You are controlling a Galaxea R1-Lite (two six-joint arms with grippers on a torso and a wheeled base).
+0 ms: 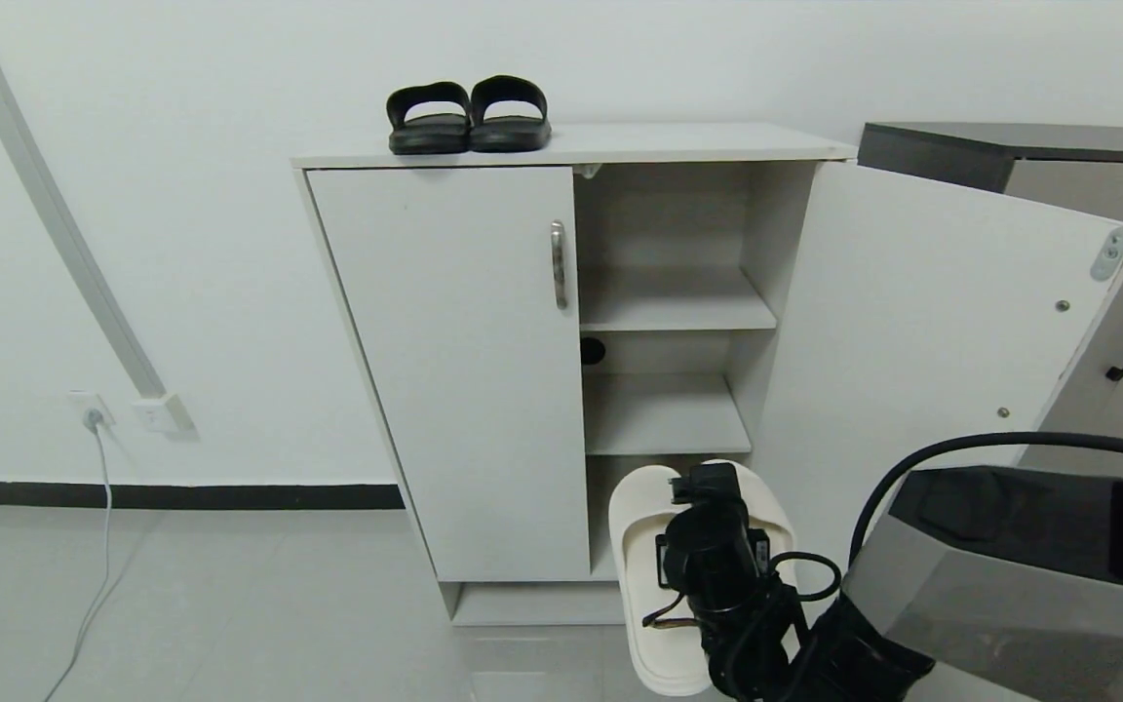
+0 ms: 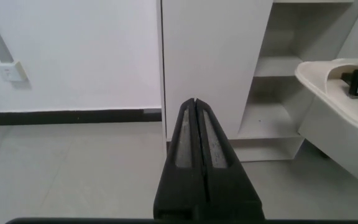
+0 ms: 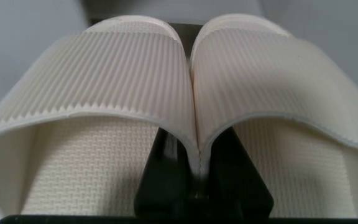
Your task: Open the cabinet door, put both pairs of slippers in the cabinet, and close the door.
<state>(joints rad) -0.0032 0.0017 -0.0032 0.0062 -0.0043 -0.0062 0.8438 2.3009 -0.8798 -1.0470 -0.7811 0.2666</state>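
White slippers [image 1: 639,546], pinched in the right gripper's [image 1: 710,487] jaws low in the frame, might slip or bump the cabinet [image 1: 445,370]; the left gripper's [image 2: 194,115] jaws are clenched on nothing.

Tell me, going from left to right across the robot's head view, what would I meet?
Wall socket → black slippers → white slippers in the right pincer → open cabinet door → grey cabinet.

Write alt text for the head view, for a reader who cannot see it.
The right gripper holds a pair of white slippers before the white cabinet, whose right door stands open. A pair of black slippers rests on the cabinet's top.
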